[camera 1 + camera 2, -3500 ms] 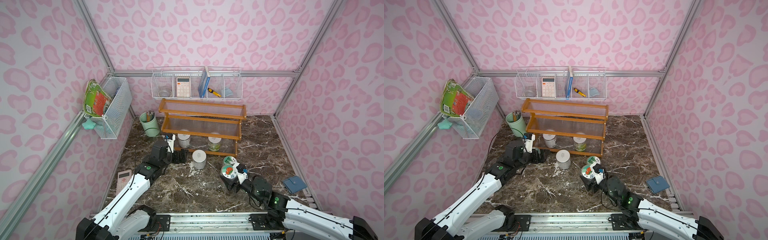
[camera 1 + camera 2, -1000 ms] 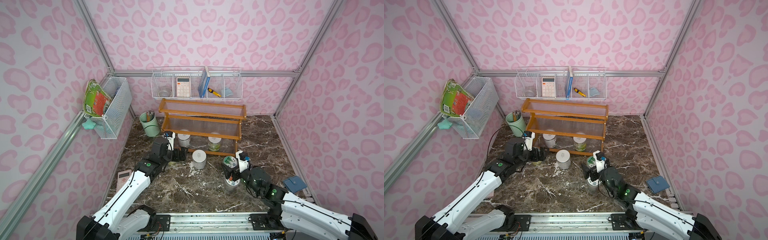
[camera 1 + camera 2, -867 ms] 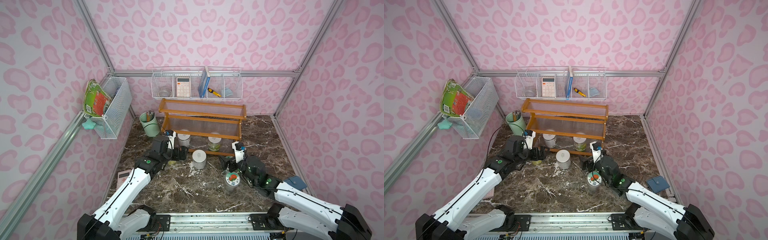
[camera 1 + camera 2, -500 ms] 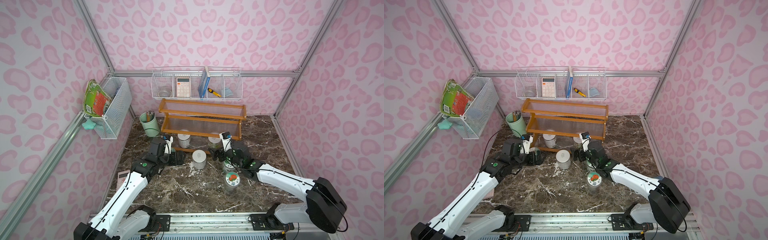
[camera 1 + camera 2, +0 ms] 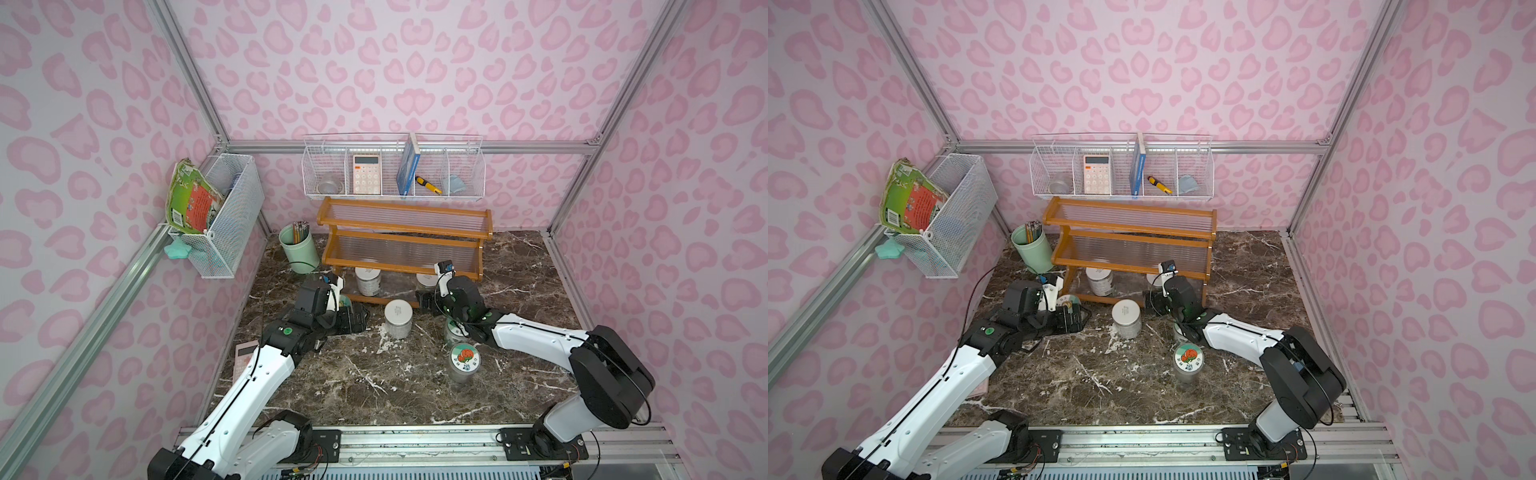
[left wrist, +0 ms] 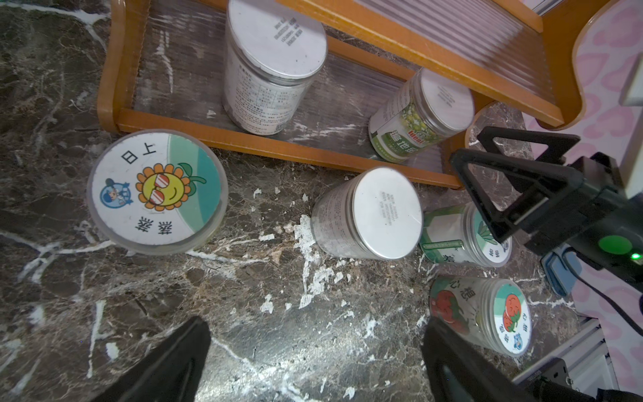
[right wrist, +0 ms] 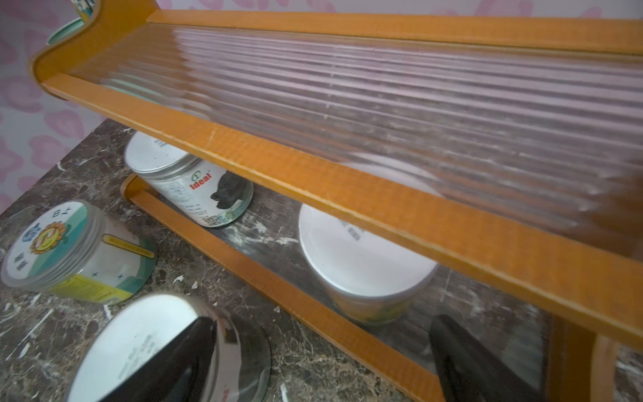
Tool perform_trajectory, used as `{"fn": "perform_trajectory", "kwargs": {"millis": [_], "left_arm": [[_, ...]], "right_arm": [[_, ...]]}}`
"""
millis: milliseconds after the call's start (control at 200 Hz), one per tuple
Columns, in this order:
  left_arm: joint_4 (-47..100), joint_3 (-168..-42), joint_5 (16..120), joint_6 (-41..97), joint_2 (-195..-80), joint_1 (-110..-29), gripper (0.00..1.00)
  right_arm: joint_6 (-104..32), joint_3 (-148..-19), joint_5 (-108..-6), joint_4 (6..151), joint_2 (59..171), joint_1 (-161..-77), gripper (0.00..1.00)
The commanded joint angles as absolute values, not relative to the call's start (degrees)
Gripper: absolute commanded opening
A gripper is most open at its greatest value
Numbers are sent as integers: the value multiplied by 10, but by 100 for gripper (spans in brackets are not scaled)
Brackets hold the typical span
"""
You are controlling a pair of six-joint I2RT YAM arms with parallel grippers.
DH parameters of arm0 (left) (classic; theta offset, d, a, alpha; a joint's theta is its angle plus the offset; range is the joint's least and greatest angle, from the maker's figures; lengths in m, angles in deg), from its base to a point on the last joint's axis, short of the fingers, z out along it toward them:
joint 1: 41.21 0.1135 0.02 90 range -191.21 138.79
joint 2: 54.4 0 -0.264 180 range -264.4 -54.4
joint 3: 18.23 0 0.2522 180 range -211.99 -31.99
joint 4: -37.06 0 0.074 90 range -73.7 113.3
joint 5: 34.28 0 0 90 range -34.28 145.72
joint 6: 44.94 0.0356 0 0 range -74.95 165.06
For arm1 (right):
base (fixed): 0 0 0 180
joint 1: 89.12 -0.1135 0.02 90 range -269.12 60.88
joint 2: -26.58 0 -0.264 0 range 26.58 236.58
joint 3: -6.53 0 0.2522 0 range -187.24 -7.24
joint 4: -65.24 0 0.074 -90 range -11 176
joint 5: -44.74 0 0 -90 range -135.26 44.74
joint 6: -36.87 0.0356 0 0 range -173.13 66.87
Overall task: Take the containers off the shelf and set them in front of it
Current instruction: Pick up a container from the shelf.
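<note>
We are counting four of six jars standing on the marble floor (image 5: 332, 386) at 6 o'clock of the shelf (image 5: 401, 240). These are the sunflower jar (image 6: 155, 191), the plain white jar (image 5: 398, 318), the green-lidded jar (image 6: 462, 236) at its 3 o'clock, and the strawberry jar (image 5: 464, 360) at its 4 o'clock. Two are sitting on the bottom tier: a white-lidded jar (image 5: 368, 279) and the green-label jar (image 7: 365, 257). The right gripper (image 7: 323, 322) is gaping wide, gripping nothing, and facing that last one (likely our next pick). The left gripper (image 6: 315, 325) is hanging wide and empty too.

2 jars (image 6: 271, 66) on shelf (image 6: 278, 149) btm tier; 4 in front.
</note>
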State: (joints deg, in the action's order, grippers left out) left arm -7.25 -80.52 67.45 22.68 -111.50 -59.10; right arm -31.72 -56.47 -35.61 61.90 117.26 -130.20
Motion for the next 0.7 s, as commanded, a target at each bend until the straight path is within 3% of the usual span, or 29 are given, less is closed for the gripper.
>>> {"fn": "perform_trajectory", "kwargs": {"millis": [0, 697], "left_arm": [[-78, -805, 679, 225, -1112, -590, 99], [-76, -805, 676, 226, -1112, -587, 99]], "right_arm": [[-313, -579, -329, 597, 1194, -1302, 99], [-347, -632, -317, 561, 1287, -1288, 99]]}}
